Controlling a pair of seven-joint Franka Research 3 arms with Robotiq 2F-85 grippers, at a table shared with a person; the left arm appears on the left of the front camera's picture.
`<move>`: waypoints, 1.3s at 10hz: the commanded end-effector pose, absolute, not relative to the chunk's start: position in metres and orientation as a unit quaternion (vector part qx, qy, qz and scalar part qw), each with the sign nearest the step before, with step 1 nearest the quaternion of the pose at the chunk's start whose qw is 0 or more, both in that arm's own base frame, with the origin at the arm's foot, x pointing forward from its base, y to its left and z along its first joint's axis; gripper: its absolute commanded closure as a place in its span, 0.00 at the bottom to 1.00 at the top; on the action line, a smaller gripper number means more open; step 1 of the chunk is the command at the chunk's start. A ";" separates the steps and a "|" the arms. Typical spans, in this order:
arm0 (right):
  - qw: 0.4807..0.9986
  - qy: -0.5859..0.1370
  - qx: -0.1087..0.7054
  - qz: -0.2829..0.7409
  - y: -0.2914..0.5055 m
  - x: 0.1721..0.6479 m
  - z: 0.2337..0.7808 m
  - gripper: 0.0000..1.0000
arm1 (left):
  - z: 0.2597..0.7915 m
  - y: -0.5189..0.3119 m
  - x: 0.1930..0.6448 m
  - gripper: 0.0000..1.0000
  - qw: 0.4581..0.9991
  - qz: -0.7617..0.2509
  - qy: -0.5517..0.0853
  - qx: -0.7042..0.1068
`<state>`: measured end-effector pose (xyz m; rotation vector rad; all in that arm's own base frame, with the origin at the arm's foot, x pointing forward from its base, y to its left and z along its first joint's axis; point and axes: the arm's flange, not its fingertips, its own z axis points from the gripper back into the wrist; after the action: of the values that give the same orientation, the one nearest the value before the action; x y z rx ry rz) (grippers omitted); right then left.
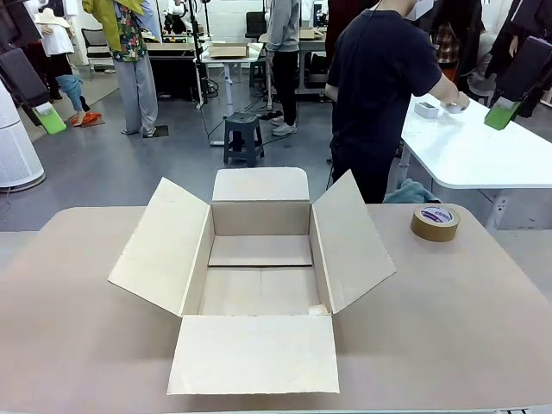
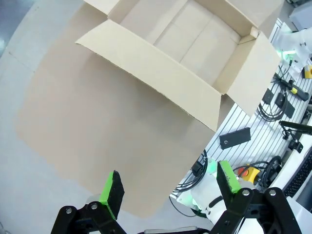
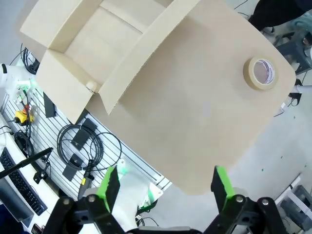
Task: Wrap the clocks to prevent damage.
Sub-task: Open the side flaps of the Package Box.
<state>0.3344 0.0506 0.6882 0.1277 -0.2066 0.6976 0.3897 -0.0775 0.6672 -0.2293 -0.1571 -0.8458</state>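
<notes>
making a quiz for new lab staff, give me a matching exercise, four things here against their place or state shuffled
1 open brown cardboard box
2 flat roll of brown packing tape
3 person in a dark top
4 left gripper with green pads

a far right of the tan table
b jaws open, holding nothing
c middle of the tan table, flaps spread
d beyond it, at a white table

Pairs: 1-c, 2-a, 3-d, 4-b

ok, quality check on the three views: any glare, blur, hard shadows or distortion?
Front view: even soft light, cardboard box and tape roll sharp, only faint shadows by the flaps. Left wrist view: wide-angle, tilted perspective over the table, no glare or blur. Right wrist view: same skewed look, box and tape in focus, no glare.
</notes>
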 end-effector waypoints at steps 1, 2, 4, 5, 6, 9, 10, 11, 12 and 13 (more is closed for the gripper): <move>0.928 -0.103 0.086 0.349 0.049 0.331 0.682 0.00 | 0.661 -0.077 0.388 0.00 0.898 -0.415 -0.087 -0.116; 0.933 -0.101 0.062 0.341 0.051 0.334 0.688 0.00 | 0.667 -0.078 0.390 0.00 0.903 -0.409 -0.076 -0.111; 0.899 -0.143 0.192 0.367 0.005 0.335 0.680 0.00 | 0.673 -0.048 0.392 0.00 0.840 -0.484 -0.170 -0.177; 0.845 -0.224 0.233 0.426 -0.018 0.333 0.677 0.00 | 0.670 -0.033 0.393 0.00 0.785 -0.539 -0.231 -0.199; 0.783 -0.265 0.312 0.468 -0.041 0.338 0.673 0.00 | 0.665 -0.019 0.403 0.00 0.734 -0.576 -0.274 -0.233; 0.688 -0.409 0.370 0.471 -0.098 0.358 0.640 0.00 | 0.634 0.023 0.419 0.00 0.658 -0.587 -0.372 -0.289; 0.679 -0.433 0.369 0.463 -0.109 0.362 0.629 0.00 | 0.625 0.034 0.421 0.00 0.649 -0.577 -0.386 -0.310; 0.680 -0.437 0.365 0.461 -0.117 0.365 0.620 0.00 | 0.619 0.045 0.421 0.00 0.636 -0.569 -0.401 -0.333; 0.682 -0.427 0.368 0.466 -0.124 0.368 0.614 0.00 | 0.616 0.057 0.420 0.00 0.624 -0.561 -0.418 -0.348; 0.684 -0.404 0.379 0.474 -0.132 0.368 0.607 0.00 | 0.613 0.070 0.413 0.00 0.613 -0.554 -0.432 -0.362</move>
<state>0.3652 -0.1284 0.6048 0.8397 -0.9683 1.0262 0.4143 0.0590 0.6105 -0.7961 -0.9716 -1.2790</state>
